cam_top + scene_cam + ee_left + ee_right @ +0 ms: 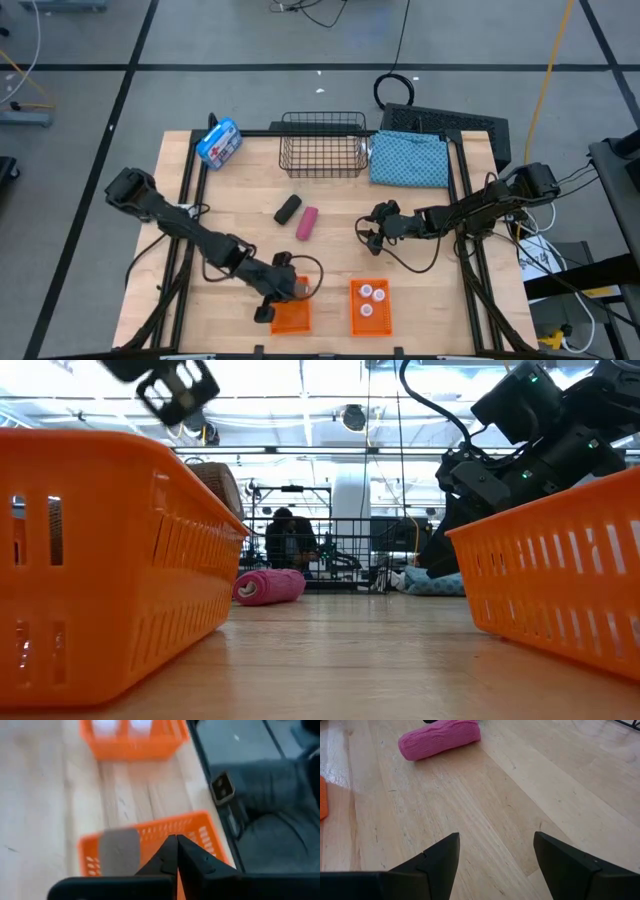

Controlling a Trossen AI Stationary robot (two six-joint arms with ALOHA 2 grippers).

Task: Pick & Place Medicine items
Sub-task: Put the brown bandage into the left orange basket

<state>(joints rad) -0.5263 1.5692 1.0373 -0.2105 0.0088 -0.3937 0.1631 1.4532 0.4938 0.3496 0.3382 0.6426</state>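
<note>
**Bottles sorted, brown piece binned, two pieces left**

On the table [420, 250], the wire basket [322, 145], the cloth [410, 160] and the blue-and-white package [219, 142] sit along the far edge, none of them part of the job. Two orange bins stand at the near edge. The right bin [368, 306] holds three white bottles [372, 294], so that half looks done. The left bin [291, 316] holds a brownish piece [119, 851], seen from the left wrist. The left pincer [272, 302] hovers over that bin with its jaws together and nothing between them. The right pincer [368, 228] waits mid-table, jaws apart and empty. Still loose on the table, near each other, are the black piece [288, 209] and the pink piece [307, 223], so I judge two placements are left.
</note>
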